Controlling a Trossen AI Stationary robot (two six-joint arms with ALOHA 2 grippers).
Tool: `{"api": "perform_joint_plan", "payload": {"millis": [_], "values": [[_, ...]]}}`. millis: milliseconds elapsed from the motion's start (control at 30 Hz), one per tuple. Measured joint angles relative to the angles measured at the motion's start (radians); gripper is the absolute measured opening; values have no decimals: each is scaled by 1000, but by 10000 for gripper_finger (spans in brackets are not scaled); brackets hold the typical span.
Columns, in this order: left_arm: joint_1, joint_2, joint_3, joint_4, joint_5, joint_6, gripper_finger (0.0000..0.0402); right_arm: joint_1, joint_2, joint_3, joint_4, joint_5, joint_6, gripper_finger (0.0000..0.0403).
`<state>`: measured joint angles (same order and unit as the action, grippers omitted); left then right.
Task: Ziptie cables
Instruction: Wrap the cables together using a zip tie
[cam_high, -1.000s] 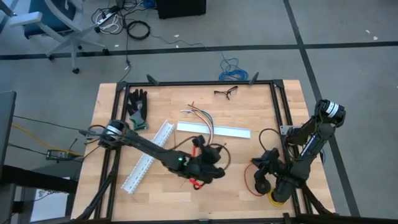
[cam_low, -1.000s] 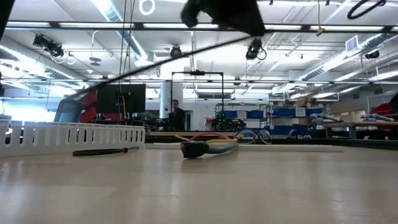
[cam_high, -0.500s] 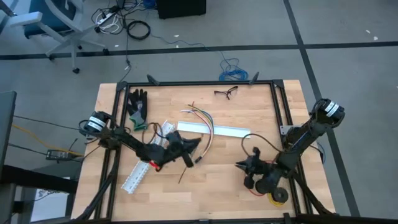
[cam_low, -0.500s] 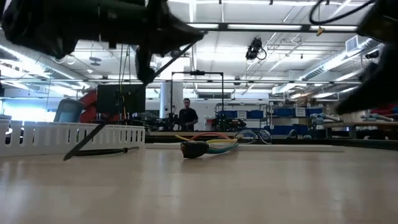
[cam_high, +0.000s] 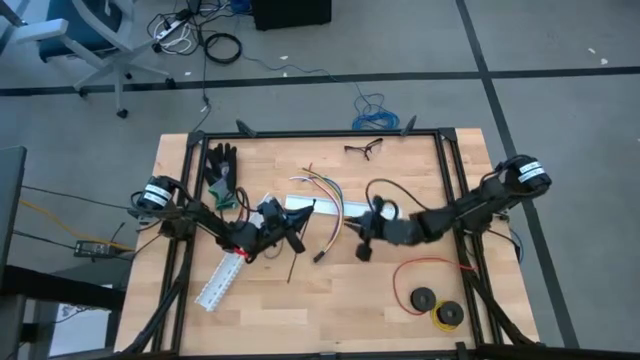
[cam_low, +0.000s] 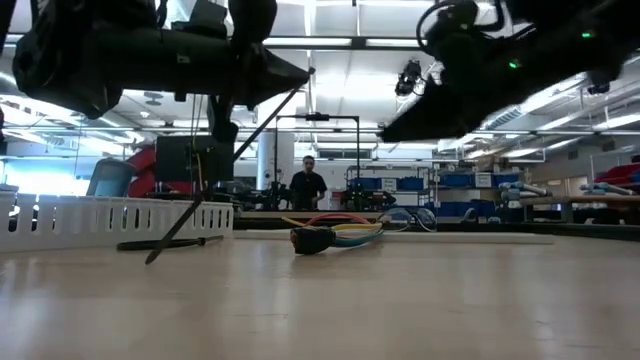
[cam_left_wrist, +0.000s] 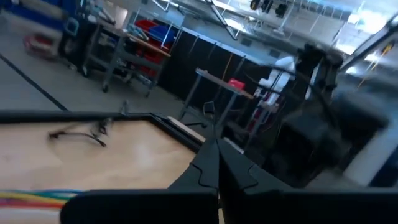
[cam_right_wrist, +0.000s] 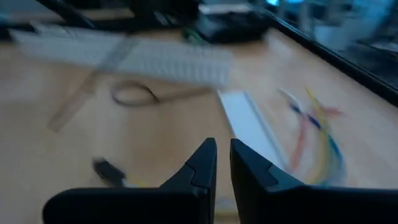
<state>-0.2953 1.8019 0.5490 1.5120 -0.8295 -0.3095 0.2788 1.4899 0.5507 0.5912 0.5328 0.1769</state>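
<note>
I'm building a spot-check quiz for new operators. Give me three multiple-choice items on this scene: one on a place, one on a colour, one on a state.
1. Where do the safety glasses lie?
A. beside the spools
B. at the table's far edge
C. on a white channel

2. What colour is the wire loop by the spools?
A. blue
B. white
C. red

3. How is the left gripper?
A. shut on a thin dark strip
B. wide open, empty
C. out of view

Answers:
1 B: the safety glasses lie by the far frame rail.
2 C: the wire loop is red.
3 A: the left gripper pinches the thin dark strip, which slants to the table.
</note>
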Motion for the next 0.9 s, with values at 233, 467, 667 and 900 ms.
{"api": "perform_joint_plan", "payload": {"millis": [233, 467, 667, 900], "values": [[1, 0, -8, 5, -13, 94, 0, -197, -30, 0, 106, -400, -37, 35], [2, 1, -137, 56, -27, 76, 0, -491, -178, 1, -112, -824, -10, 35], [34, 7, -179, 53, 178, 125, 0, -538, -129, 1, -89, -1023, 64, 35], [93, 7, -149, 41, 255, 149, 0, -429, -3, 12, 172, -847, -22, 35]]}}
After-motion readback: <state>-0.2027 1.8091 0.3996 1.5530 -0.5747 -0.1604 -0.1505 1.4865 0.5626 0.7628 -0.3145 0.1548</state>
